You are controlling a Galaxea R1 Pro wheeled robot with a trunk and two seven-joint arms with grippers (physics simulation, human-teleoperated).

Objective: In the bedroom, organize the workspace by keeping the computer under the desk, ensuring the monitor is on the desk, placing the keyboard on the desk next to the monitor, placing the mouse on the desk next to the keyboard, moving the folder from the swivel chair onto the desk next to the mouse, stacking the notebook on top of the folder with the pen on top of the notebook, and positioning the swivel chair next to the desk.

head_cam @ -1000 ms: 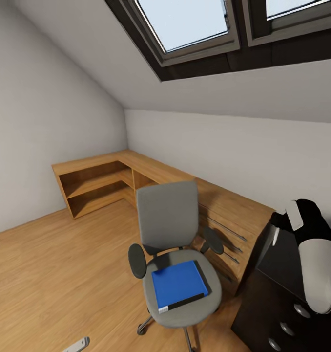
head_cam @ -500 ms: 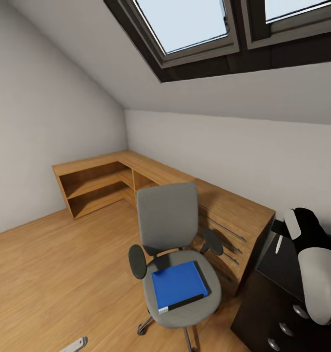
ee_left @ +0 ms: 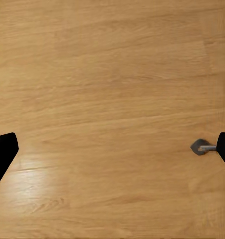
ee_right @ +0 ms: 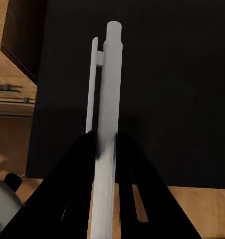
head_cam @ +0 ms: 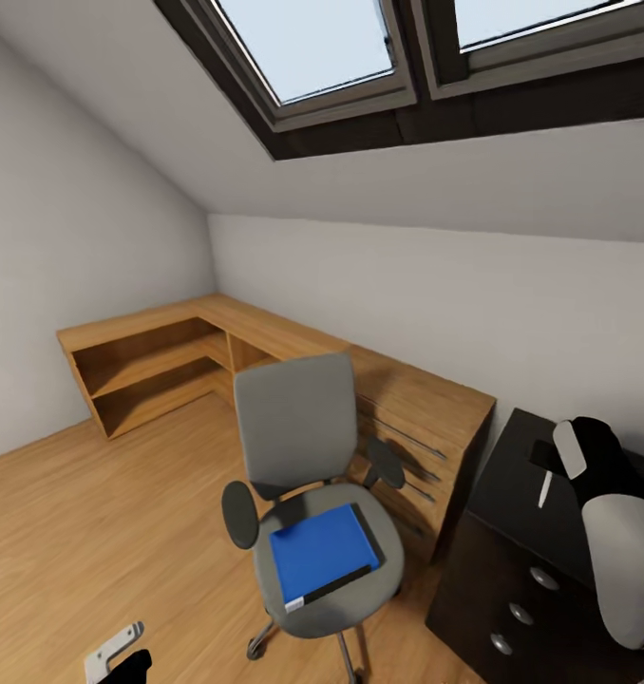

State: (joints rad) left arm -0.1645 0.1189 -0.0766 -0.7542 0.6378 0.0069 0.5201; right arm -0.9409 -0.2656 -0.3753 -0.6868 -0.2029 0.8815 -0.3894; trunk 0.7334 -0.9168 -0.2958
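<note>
Blue folder point(head_cam: 322, 553) lies on swivel chair point(head_cam: 298, 446) seat, dead centre. Your right gripper point(ee_right: 106, 142) at 4 o'clock pinches white pen point(ee_right: 107, 114) above black desk point(head_cam: 512, 494). Left gripper point(ee_left: 112, 149) fingers spread over wood floor point(ee_left: 112, 89).

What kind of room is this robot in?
Probably an attic room used as a home office: skylights sit in a sloping ceiling, a swivel chair holds a blue folder, and a low wooden shelf unit lines the walls.
</note>
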